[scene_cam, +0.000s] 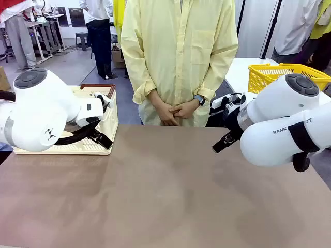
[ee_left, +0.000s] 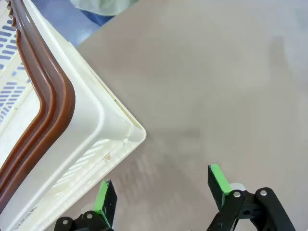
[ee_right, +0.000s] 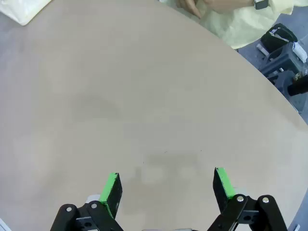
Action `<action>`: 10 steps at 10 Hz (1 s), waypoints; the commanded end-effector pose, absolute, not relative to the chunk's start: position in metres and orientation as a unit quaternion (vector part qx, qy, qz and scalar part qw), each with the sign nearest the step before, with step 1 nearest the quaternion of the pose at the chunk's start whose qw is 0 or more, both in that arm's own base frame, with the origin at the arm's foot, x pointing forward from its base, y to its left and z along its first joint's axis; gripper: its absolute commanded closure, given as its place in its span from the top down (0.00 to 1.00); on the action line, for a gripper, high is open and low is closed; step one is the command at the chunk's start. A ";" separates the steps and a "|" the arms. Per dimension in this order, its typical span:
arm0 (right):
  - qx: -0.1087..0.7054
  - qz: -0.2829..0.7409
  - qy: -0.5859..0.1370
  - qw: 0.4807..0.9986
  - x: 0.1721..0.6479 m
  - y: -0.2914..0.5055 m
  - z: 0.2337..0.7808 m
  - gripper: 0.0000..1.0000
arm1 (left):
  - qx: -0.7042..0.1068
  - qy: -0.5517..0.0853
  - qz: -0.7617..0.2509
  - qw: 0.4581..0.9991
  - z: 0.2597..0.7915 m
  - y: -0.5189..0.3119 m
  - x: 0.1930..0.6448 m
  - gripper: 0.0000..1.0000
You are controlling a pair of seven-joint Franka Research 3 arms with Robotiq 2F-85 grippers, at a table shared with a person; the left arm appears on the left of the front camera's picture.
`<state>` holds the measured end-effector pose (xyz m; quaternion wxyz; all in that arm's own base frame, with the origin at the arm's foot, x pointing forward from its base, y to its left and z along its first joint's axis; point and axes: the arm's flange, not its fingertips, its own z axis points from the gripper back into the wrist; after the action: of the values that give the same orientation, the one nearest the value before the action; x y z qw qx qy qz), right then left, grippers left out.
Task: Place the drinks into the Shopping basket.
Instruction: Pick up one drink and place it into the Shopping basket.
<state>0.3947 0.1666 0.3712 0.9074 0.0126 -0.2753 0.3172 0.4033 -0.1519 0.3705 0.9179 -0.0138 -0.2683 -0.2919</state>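
The drinks are out of view. The Shopping basket point(scene_cam: 110, 120), cream-white with slotted sides and a dark red-brown rim, stands at the table's far left, partly hidden behind my left arm. My left gripper point(scene_cam: 99, 137) hangs just in front of it. In the left wrist view that gripper point(ee_left: 162, 186) is open and holds nothing, with the basket's corner point(ee_left: 103, 126) close to its left finger. My right gripper point(scene_cam: 223, 142) hovers over the right part of the table. In its own wrist view this gripper point(ee_right: 166, 185) stands open over bare tabletop.
A person in a yellow shirt stands at the far edge with clasped hands point(scene_cam: 173, 111). A yellow mesh basket point(scene_cam: 269, 75) sits on a white table at the back right. The brown tabletop point(scene_cam: 165, 191) stretches bare between my arms.
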 end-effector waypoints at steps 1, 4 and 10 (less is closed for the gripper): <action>0.013 0.317 -0.275 0.907 0.395 0.167 0.371 1.00 | -0.014 -0.268 -0.292 0.918 0.371 -0.152 0.403 1.00; 0.013 0.317 -0.275 0.907 0.395 0.167 0.371 1.00 | -0.014 -0.268 -0.292 0.918 0.371 -0.152 0.403 1.00; 0.013 0.317 -0.275 0.907 0.395 0.167 0.371 1.00 | -0.014 -0.268 -0.292 0.918 0.371 -0.152 0.403 1.00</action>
<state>0.3947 0.1667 0.3712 0.9073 0.0123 -0.2753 0.3175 0.4032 -0.1520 0.3705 0.9179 -0.0138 -0.2683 -0.2920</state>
